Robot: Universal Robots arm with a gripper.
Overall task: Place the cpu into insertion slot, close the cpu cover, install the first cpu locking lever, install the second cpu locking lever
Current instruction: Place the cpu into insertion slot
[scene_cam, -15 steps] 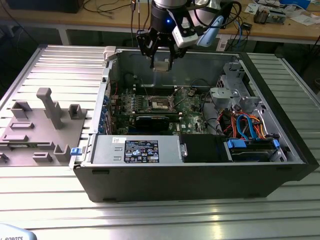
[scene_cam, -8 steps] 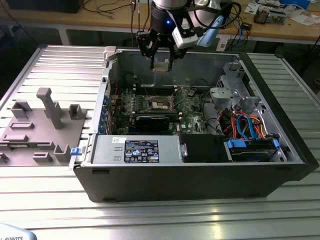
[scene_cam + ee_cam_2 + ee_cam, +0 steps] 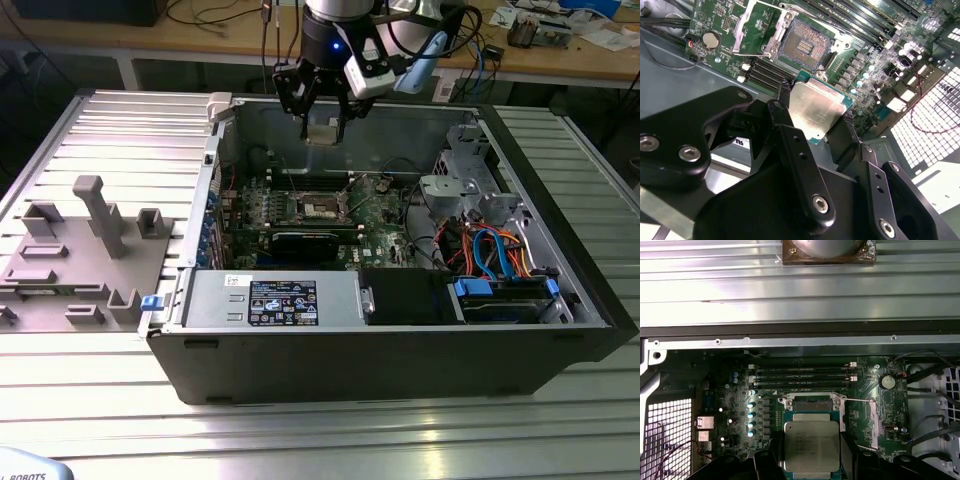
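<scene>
Logged one gripper (image 3: 322,122) with two black fingers (image 3: 785,125), clamped on opposite edges of the one cpu (image 3: 816,109). Found the cpu in the air over the green motherboard (image 3: 725,20), metal top showing in both wrist views, well apart from the insertion slot (image 3: 802,45). In the exterior view, placed the cpu (image 3: 322,133) above the far part of the open computer case (image 3: 400,350), higher than the insertion slot (image 3: 322,207).

Counted one insertion slot, bare, dark contact field showing. Counted one cpu cover (image 3: 777,32), swung up off the slot and standing tilted beside it.

Writing: faint lines of print on top of the cpu (image 3: 811,445) in the first wrist view, too fine to make out. One dark label (image 3: 283,302) with pale print and one small white sticker (image 3: 237,281) on the power supply (image 3: 210,300) at the near side of the case; neither legible.

Also counted: one coin cell (image 3: 886,381); long memory slots (image 3: 802,376) in parallel rows beside the insertion slot, number not certain; one grey fixture (image 3: 90,250) on the slatted tabletop (image 3: 120,120), to the exterior view's left of the case.
</scene>
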